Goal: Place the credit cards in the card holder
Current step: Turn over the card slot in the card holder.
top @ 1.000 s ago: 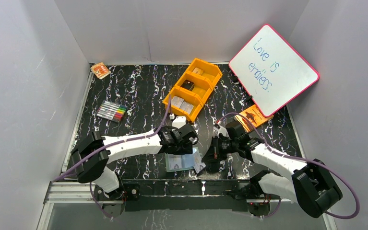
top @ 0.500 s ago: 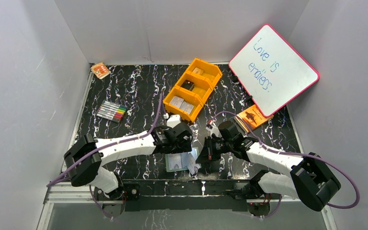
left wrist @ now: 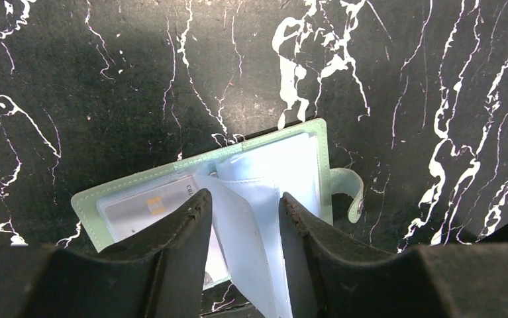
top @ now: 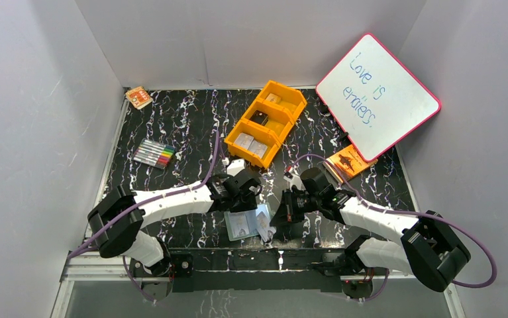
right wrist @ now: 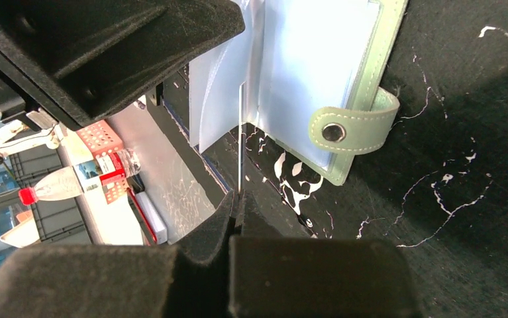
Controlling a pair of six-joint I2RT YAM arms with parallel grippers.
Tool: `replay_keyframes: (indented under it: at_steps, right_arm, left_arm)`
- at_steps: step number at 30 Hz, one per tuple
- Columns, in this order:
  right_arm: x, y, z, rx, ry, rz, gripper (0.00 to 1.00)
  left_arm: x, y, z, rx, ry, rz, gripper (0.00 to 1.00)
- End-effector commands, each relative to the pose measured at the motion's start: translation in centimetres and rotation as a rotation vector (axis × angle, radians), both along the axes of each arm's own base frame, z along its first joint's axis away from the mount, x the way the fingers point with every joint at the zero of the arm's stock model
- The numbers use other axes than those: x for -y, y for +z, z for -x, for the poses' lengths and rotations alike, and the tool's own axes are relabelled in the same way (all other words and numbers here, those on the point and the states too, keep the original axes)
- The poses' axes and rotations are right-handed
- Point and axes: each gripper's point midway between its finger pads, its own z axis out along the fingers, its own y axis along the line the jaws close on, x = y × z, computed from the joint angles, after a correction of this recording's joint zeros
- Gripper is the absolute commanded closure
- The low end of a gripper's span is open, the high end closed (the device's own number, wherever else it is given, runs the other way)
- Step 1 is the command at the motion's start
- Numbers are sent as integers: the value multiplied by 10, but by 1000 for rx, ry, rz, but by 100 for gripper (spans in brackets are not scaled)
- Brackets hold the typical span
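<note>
The card holder (top: 241, 225) is lying spread open on the bench (top: 185, 119) at the near middle, between the two grippers. Its pale blue pockets are turned upward and its snap tab (right wrist: 350, 126) is sticking out at the right edge. A silver-grey credit card (left wrist: 138, 207) with a gold chip is being carried in the left-hand pocket. One clear pocket leaf (left wrist: 238, 238) is being lifted off the holder and straddled by the left gripper (left wrist: 244, 202). Its jaws are being held apart, one finger on each side of the leaf; whether the leaf is being touched cannot be told. Just to the right, a thin card (right wrist: 240, 132), seen edge-on, is being pinched at its near end by the right gripper (right wrist: 236, 202), whose jaws are being pressed together on it. The card's far end is being held against the raised leaves over the holder's right half, and whether it is inside a pocket cannot be told. Farther off, past the middle of the bench, more cards are being held in an orange tray (top: 289, 88): pale cards (top: 251, 144) in the near compartment, a black card (top: 259, 118) in the middle one and a tan card (top: 274, 99) in the far one. A set of coloured markers (top: 153, 154) is lying at the left, an orange patterned packet (top: 138, 97) is lying in the far left corner, and a pink-framed whiteboard (top: 377, 96) is being propped at the far right.
</note>
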Motion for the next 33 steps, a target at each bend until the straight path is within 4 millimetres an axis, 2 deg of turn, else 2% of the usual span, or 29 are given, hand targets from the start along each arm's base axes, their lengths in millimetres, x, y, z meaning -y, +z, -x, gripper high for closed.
replay_keyframes:
  at_steps: [1, 4, 11, 14, 18, 24, 33]
  right_arm:
    - [-9, 16, -10, 66, 6, -49, 100]
    - [-9, 16, -10, 67, 4, -46, 100]
    - [2, 15, -13, 92, -34, 19, 100]
    - [9, 22, -17, 137, -58, 50, 100]
    - [12, 41, -15, 184, -43, 34, 100]
    - [4, 70, -5, 189, 44, -36, 100]
    - [-6, 74, 2, 126, 87, -53, 100]
  left_arm:
    - [-5, -3, 3, -13, -4, -4, 60]
    - [-5, -5, 3, -13, -8, -6, 60]
    - [-8, -5, 3, -9, -12, -14, 74]
    - [-9, -6, 3, -8, -15, -19, 77]
    - [-10, -6, 4, -5, -17, -23, 79]
    - [-13, -5, 5, -1, -14, -22, 80]
    - [-13, -2, 4, 2, -10, -20, 80]
